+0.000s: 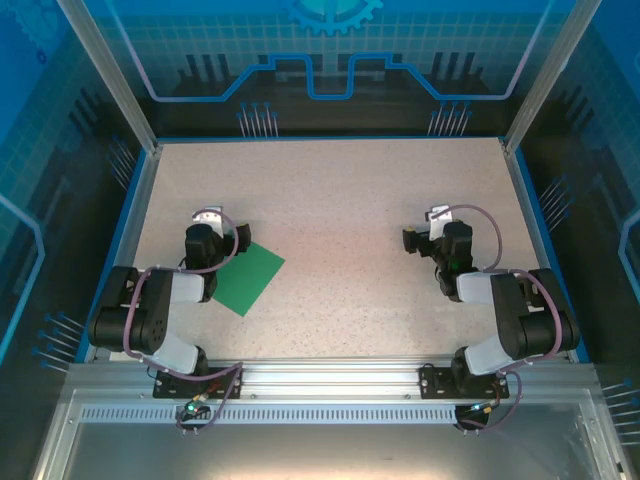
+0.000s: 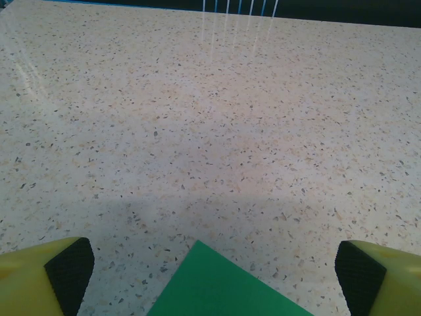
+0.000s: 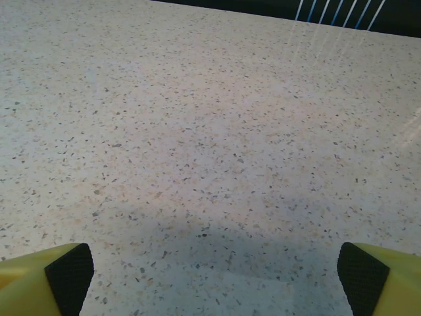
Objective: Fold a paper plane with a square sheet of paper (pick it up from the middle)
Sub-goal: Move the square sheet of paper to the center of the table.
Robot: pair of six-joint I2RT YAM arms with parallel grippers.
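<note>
- Square sheet of paper (image 1: 248, 279): flat on bench (image 1: 340, 200), toward near-left corner, one corner pointing between the fingers of the left hand (image 2: 214, 273).
- Left hand, right hand (image 3: 214, 273): released, jaws wide, grasping nothing.
- Bench: bare speckled surface through to far edge.

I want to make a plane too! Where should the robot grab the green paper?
The green paper lies flat on the table with no edge sticking up, so probably pinch its middle, coming straight down with the left tool, which is nearest.
</note>
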